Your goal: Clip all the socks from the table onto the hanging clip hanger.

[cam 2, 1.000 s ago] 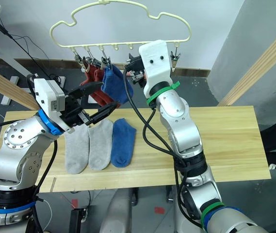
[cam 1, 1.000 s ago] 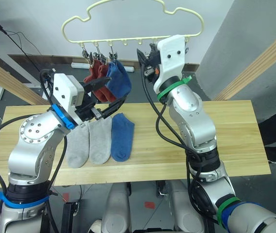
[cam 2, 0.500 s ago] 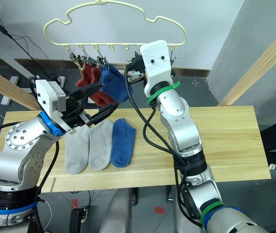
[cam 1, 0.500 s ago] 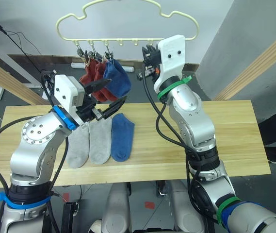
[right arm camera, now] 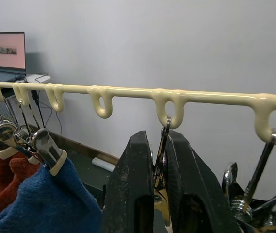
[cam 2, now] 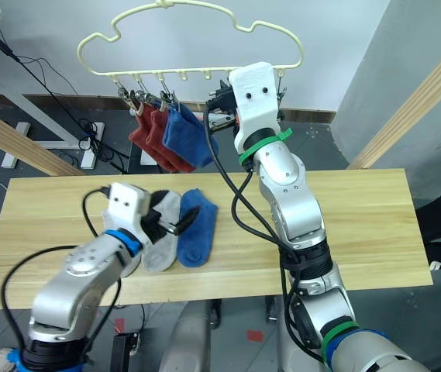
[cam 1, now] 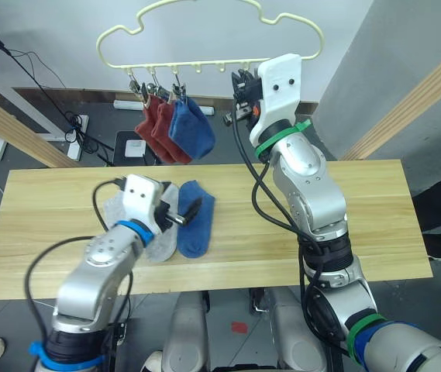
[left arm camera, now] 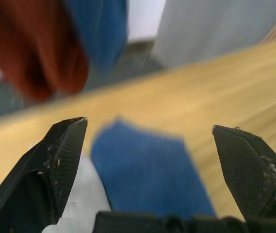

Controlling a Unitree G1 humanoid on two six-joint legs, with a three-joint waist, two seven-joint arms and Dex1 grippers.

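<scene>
The left tool point(cam 1: 191, 211) has dropped from beside the hanging socks to just above the surface point(cam 1: 360, 209), and now hovers with its fingers point(left arm camera: 60, 160) spread wide and empty over the blue sock point(cam 1: 192, 219) lying flat there. A second ago it was up at the hanger with a narrower spread, so the third sock's clipping looks finished and the arm has turned to the next pickup. The clip hanger point(cam 1: 208, 27) carries three socks at its left end: two brick red socks point(cam 1: 155, 128) and a hanging blue sock point(cam 1: 191, 130), bunched close and touching. On the surface three remain side by side: the blue one and two light grey socks point(cam 2: 158, 240), partly covered by the left arm. The right tool point(right arm camera: 158, 194) is up at the hanger rail, squeezed shut on a grey metal clip point(right arm camera: 163, 145) hanging from the sixth loop from the left, as best the count can be made; it has stayed there through the last second, seemingly holding that clip ready. Two further clips point(right arm camera: 254, 189) hang beyond it, unused. Half the task is done, and the blue sock under the left tool seems the next to be lifted.
</scene>
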